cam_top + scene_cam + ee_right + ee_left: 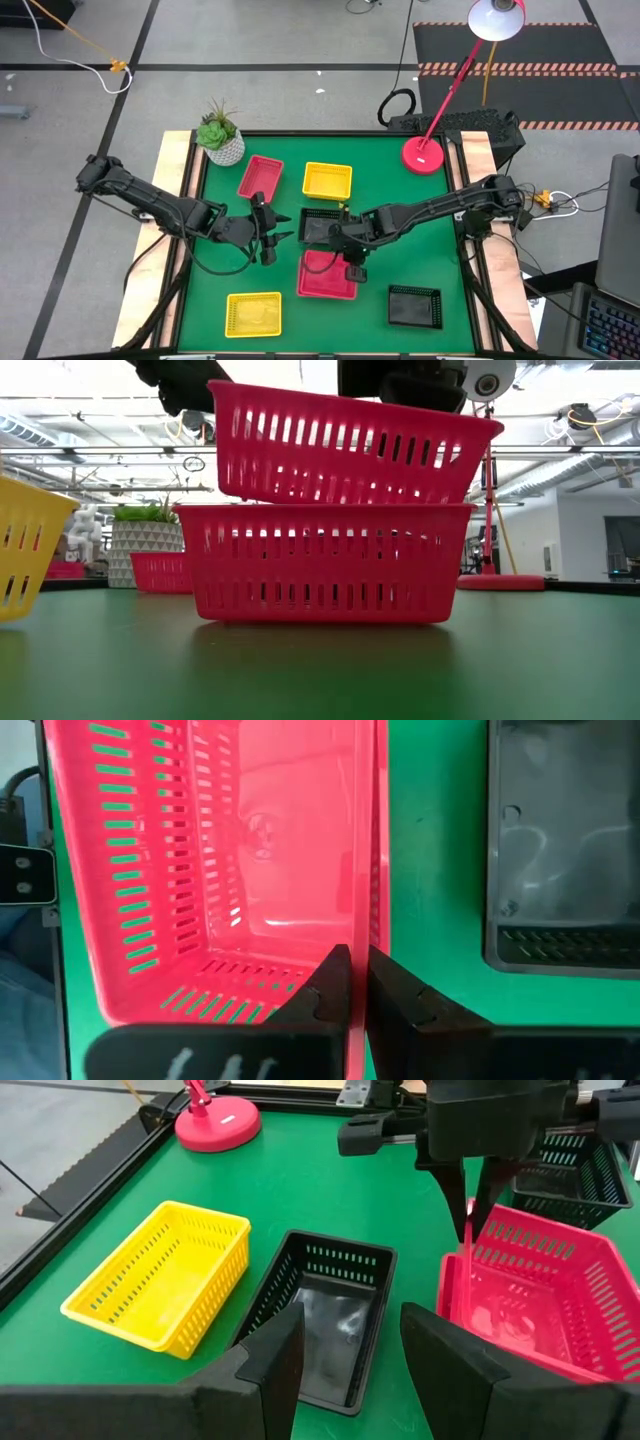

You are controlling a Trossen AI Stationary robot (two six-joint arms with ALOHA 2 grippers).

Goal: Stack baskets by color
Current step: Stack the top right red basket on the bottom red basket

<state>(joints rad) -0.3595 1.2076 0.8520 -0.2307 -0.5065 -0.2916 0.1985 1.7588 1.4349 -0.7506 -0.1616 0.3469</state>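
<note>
Two red baskets [330, 560] sit near the table's middle. The upper one [328, 272] lies tilted in the lower one, its left end higher, and my right gripper [352, 262] is shut on it. My left gripper [270, 237] hovers open left of a black basket [320, 1315] that rests flat on the table just beyond the red pair. A third red basket [260, 177] and a yellow one [327, 180] lie at the far side. Another yellow one [253, 313] and a black one [414, 306] lie at the near side. My right gripper pinches the upper red basket's far long wall [378, 870], one finger inside the basket and one outside. The fingers [470, 1205] come steeply from above, slanting in from the table's right. The basket hangs tilted, its lower part inside the red basket beneath.
A white plant pot [222, 140] stands at the far left corner and a red lamp base [425, 153] at the far right. Bare green table shows between the near yellow and near black baskets.
</note>
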